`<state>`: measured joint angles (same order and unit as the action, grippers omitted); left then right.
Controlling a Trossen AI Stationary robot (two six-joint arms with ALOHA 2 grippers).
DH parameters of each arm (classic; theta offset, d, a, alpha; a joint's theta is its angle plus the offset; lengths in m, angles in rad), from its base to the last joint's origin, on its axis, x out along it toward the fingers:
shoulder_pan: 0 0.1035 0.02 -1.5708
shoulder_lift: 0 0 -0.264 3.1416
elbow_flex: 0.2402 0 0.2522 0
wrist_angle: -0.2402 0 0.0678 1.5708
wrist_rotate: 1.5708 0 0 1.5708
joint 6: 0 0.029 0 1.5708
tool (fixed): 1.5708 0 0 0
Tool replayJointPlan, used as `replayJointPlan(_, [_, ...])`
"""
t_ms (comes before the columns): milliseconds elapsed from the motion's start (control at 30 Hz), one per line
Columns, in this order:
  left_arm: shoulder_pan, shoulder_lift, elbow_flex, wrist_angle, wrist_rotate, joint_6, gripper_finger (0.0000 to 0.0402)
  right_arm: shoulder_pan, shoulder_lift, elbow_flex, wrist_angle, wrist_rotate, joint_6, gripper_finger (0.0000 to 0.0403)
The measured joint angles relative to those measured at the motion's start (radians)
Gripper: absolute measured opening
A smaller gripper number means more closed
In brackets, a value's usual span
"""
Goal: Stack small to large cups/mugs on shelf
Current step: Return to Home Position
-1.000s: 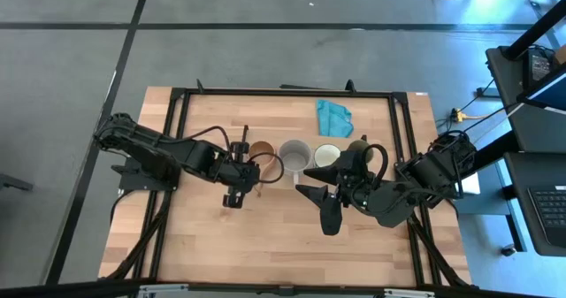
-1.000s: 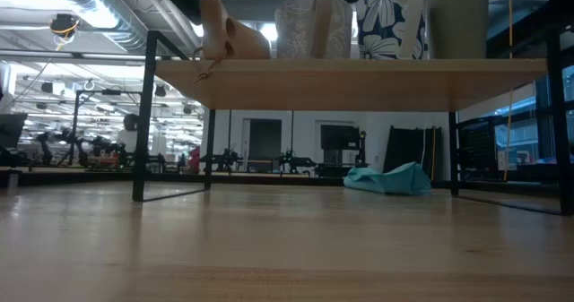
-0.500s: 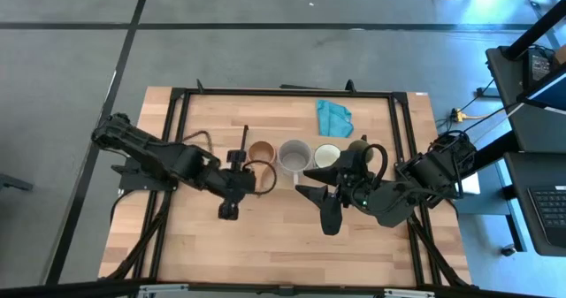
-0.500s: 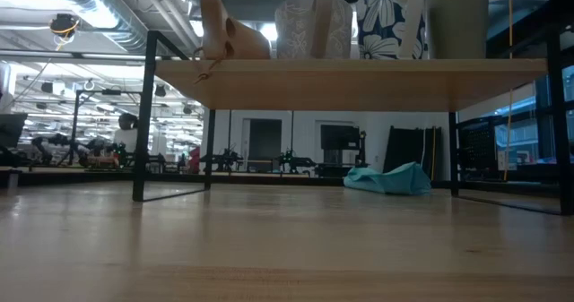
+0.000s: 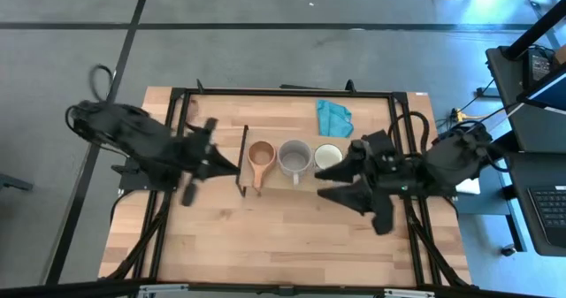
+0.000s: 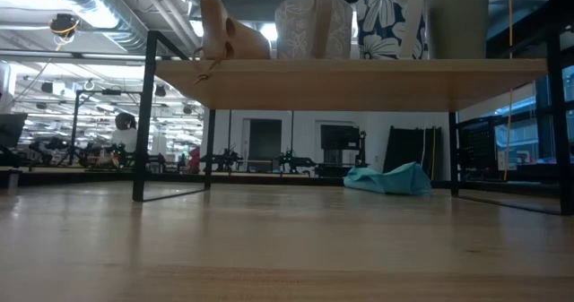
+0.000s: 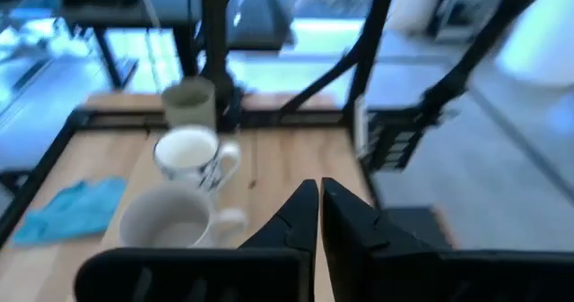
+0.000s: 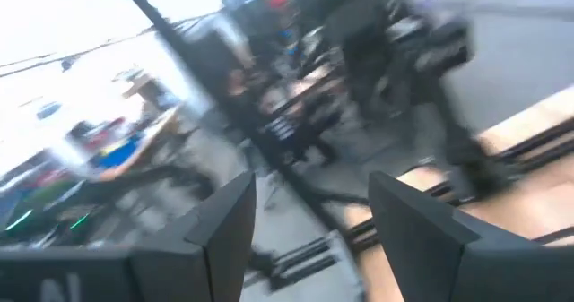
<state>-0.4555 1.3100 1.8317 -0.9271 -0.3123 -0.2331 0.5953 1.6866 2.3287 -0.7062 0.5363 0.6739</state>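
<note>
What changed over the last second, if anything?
Both arms drew back from the shelf: the left gripper, shut, swung off to the left; the right gripper, open, shifted right. Nothing was grasped or released. The wooden mug, grey mug, patterned mug and olive mug stayed on the shelf; the teal cloth stayed too.

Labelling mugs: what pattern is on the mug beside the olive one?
That mug shows navy flowers on white, best in low view.
</note>
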Motion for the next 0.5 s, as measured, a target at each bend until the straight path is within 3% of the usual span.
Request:
replayJointPlan(267, [-0.079,-0.080,0.008,0.003,-0.009,-0.078,0.0001,0.009,0.005,0.000,-0.014,-0.156,-0.072,0.0218])
replayJointPlan(400, [-0.180,-0.086,-0.077,0.143,0.017,-0.012,0.0007,0.011,0.080,-0.002,0.135,-0.449,-0.258,0.0218])
replayJointPlan(500, [-0.250,-0.093,-0.182,0.377,0.034,0.042,0.0014,0.011,0.144,-0.003,0.348,-0.724,-0.404,0.0218])
